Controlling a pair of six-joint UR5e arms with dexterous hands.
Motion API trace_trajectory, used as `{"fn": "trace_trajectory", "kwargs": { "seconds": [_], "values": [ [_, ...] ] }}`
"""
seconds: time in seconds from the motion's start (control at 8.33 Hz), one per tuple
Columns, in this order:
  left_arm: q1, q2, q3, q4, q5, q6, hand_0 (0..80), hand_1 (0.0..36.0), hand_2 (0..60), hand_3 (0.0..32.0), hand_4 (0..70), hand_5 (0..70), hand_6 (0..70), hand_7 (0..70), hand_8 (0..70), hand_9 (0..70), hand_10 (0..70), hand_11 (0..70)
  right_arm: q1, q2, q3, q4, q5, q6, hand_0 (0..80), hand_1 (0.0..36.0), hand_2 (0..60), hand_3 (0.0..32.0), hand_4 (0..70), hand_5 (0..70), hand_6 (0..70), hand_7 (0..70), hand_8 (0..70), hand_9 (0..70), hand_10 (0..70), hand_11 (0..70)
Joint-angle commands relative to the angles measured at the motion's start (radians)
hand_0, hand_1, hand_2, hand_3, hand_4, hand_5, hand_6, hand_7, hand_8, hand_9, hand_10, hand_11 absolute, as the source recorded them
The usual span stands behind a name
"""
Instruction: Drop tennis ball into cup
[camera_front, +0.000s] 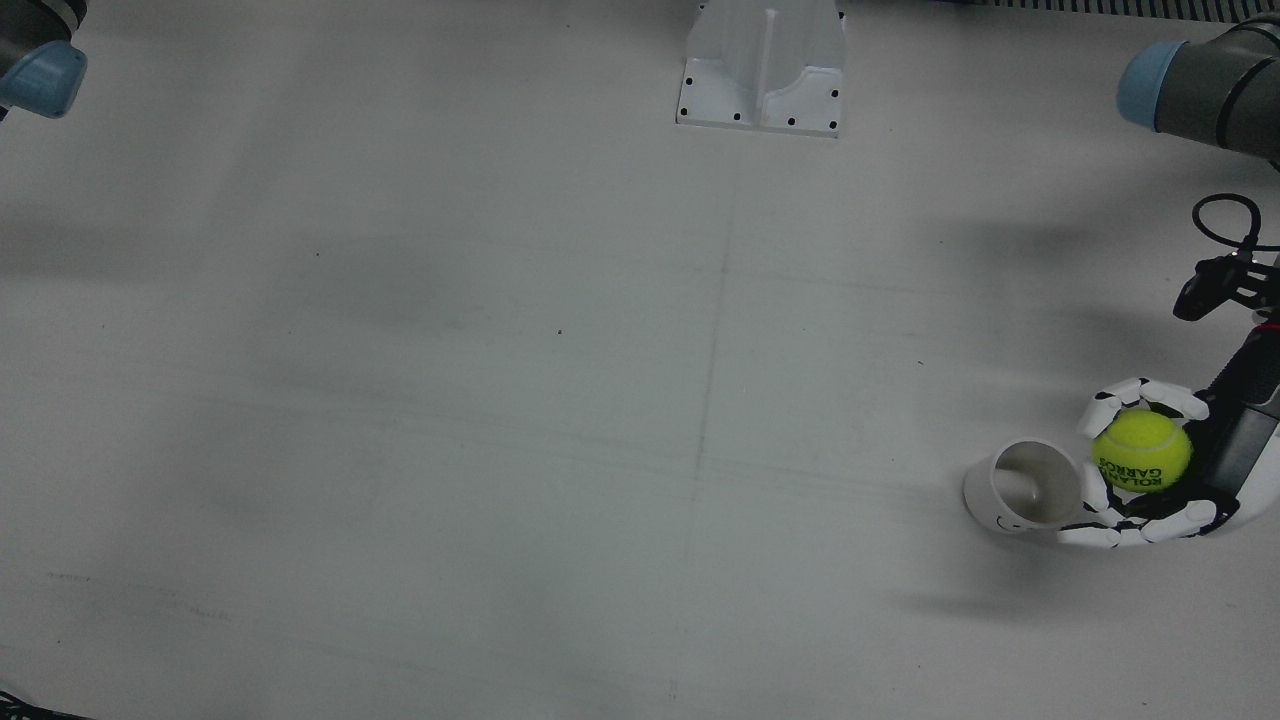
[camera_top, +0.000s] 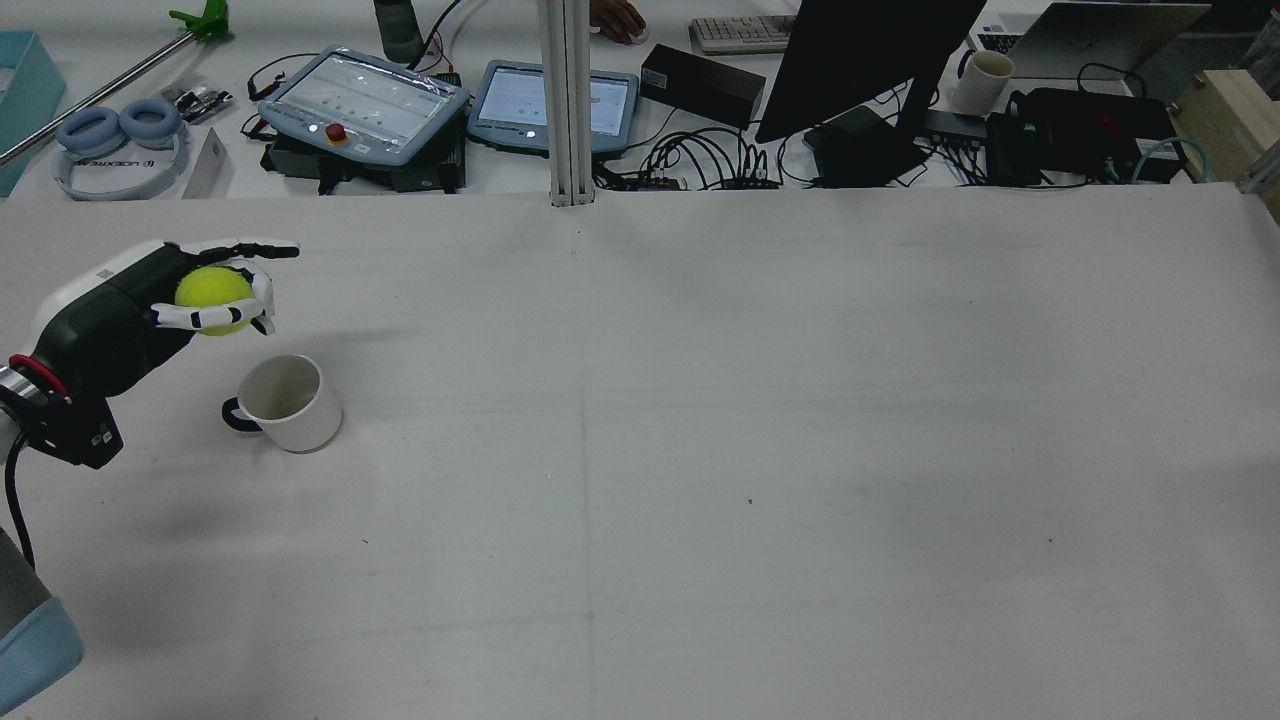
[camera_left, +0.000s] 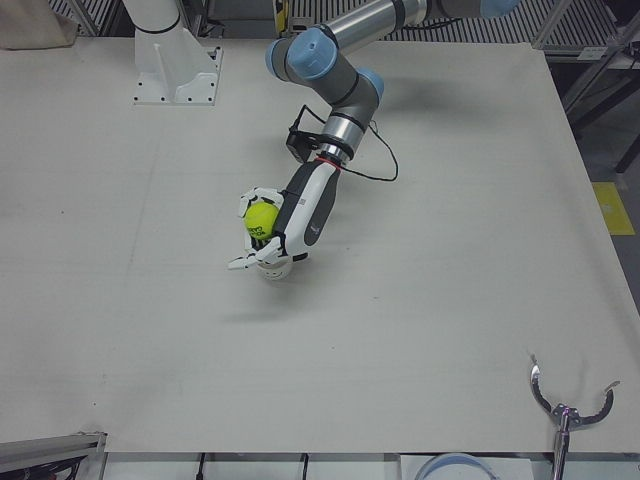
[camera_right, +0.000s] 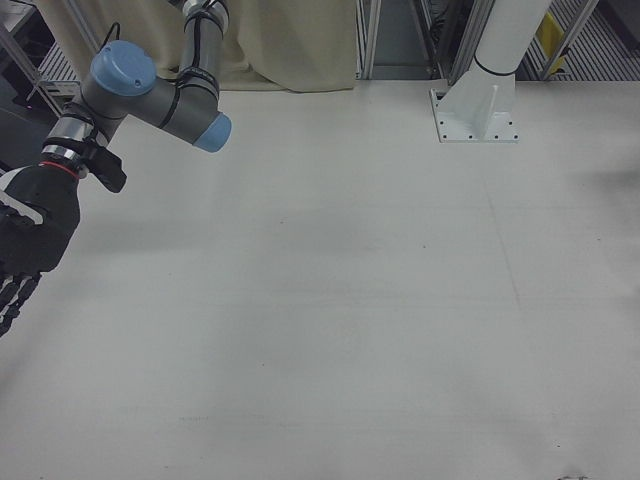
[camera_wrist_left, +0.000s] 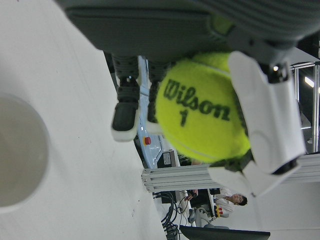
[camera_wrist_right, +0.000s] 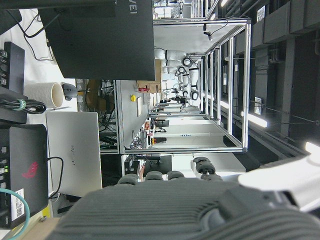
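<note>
My left hand (camera_top: 115, 315) is shut on the yellow-green tennis ball (camera_top: 213, 299) and holds it in the air. The white cup (camera_top: 285, 402) stands upright on the table, its dark handle toward the arm. In the front view the ball (camera_front: 1142, 451) sits just right of the cup's mouth (camera_front: 1030, 484), beside the rim rather than over it. In the left hand view the ball (camera_wrist_left: 200, 117) is clasped by white fingers (camera_wrist_left: 267, 120) and the cup's rim (camera_wrist_left: 22, 160) shows at the left. My right hand (camera_right: 28, 240) hangs empty at the far side, fingers extended.
The arms' white pedestal (camera_front: 762, 70) stands at the table's robot side. Teach pendants (camera_top: 365, 100), a monitor (camera_top: 860, 60) and cables lie beyond the table's far edge in the rear view. A tool on a stand (camera_left: 565, 410) sits at the operator-side corner.
</note>
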Motion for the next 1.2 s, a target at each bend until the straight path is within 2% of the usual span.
{"fn": "trace_trajectory", "kwargs": {
  "seconds": [0.0, 0.12, 0.24, 0.36, 0.84, 0.96, 1.08],
  "values": [
    [0.001, 0.005, -0.009, -0.012, -0.001, -0.002, 46.3, 15.4, 13.8, 0.0, 19.0, 0.8, 2.2, 28.1, 0.0, 4.3, 0.1, 0.4, 0.001, 0.000, 0.001, 0.000, 0.000, 0.000, 0.0, 0.0, 0.0, 0.0, 0.0, 0.0, 0.0, 0.0, 0.0, 0.0, 0.0, 0.0],
    [0.001, 0.005, -0.010, -0.021, -0.001, 0.000, 45.9, 15.7, 16.0, 0.0, 16.3, 0.7, 1.9, 18.9, 0.0, 2.3, 0.0, 0.0, 0.000, 0.000, 0.001, 0.000, 0.000, 0.000, 0.0, 0.0, 0.0, 0.0, 0.0, 0.0, 0.0, 0.0, 0.0, 0.0, 0.0, 0.0],
    [0.003, 0.005, -0.012, -0.021, 0.000, -0.002, 46.0, 16.1, 14.4, 0.0, 13.3, 0.6, 1.3, 16.5, 0.0, 1.9, 0.0, 0.0, 0.000, 0.000, 0.001, 0.000, 0.000, 0.000, 0.0, 0.0, 0.0, 0.0, 0.0, 0.0, 0.0, 0.0, 0.0, 0.0, 0.0, 0.0],
    [0.003, 0.006, -0.012, -0.021, 0.000, -0.004, 45.8, 16.3, 14.9, 0.0, 11.3, 0.3, 0.5, 15.3, 0.0, 1.6, 0.0, 0.0, 0.001, 0.000, 0.001, 0.000, 0.000, 0.000, 0.0, 0.0, 0.0, 0.0, 0.0, 0.0, 0.0, 0.0, 0.0, 0.0, 0.0, 0.0],
    [0.001, 0.003, -0.033, -0.022, 0.005, -0.008, 45.9, 16.9, 17.0, 0.0, 12.2, 0.3, 0.5, 15.2, 0.0, 1.6, 0.0, 0.0, 0.000, 0.000, 0.001, 0.000, 0.000, 0.000, 0.0, 0.0, 0.0, 0.0, 0.0, 0.0, 0.0, 0.0, 0.0, 0.0, 0.0, 0.0],
    [-0.002, 0.003, -0.085, -0.003, 0.011, -0.005, 42.5, 15.1, 19.9, 0.0, 13.0, 0.2, 0.8, 16.0, 0.0, 1.8, 0.0, 0.0, 0.001, 0.000, 0.001, 0.000, 0.000, 0.000, 0.0, 0.0, 0.0, 0.0, 0.0, 0.0, 0.0, 0.0, 0.0, 0.0, 0.0, 0.0],
    [-0.007, 0.003, -0.137, 0.045, 0.013, -0.002, 27.3, 9.4, 18.6, 0.0, 12.3, 0.0, 0.9, 15.7, 0.0, 1.7, 0.0, 0.0, 0.001, 0.000, -0.002, 0.000, 0.000, 0.000, 0.0, 0.0, 0.0, 0.0, 0.0, 0.0, 0.0, 0.0, 0.0, 0.0, 0.0, 0.0]
  ]
}}
